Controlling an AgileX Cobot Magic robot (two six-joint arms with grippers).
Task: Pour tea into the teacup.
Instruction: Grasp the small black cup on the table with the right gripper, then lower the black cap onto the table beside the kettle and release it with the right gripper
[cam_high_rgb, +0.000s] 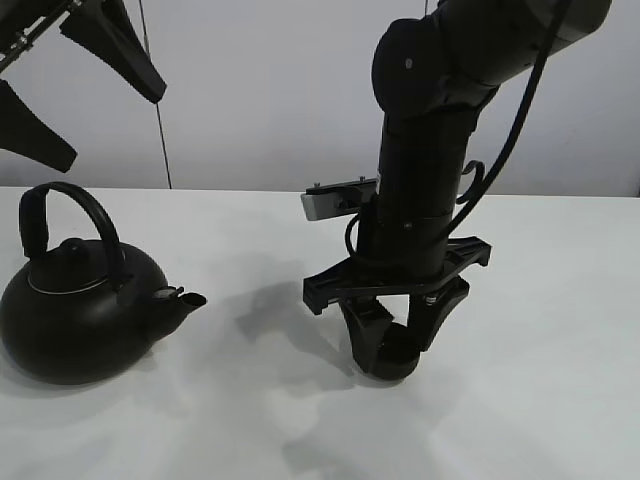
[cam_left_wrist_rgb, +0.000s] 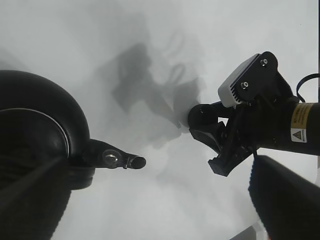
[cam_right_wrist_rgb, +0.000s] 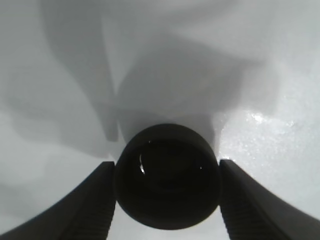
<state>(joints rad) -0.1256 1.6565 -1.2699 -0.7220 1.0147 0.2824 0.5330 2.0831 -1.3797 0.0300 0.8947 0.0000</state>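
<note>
The small black teacup (cam_high_rgb: 397, 363) stands on the white table (cam_high_rgb: 540, 300), right of centre. My right gripper (cam_high_rgb: 393, 348) points down and is shut on it, one finger on each side; the right wrist view shows the cup (cam_right_wrist_rgb: 166, 182) touched by both fingers (cam_right_wrist_rgb: 97, 200). The cup's inside is dark and I cannot tell if it holds liquid. The black kettle (cam_high_rgb: 80, 310) with an arched handle stands at the left, its spout (cam_high_rgb: 187, 298) pointing toward the cup. My left gripper (cam_high_rgb: 110, 128) hangs open and empty above the kettle. No tea stream shows.
The left wrist view looks down on the kettle (cam_left_wrist_rgb: 35, 130), its spout (cam_left_wrist_rgb: 125, 161) and the right gripper (cam_left_wrist_rgb: 215, 132) with the cup (cam_left_wrist_rgb: 200, 116). A bare gap of table lies between spout and cup. A pale wall stands behind.
</note>
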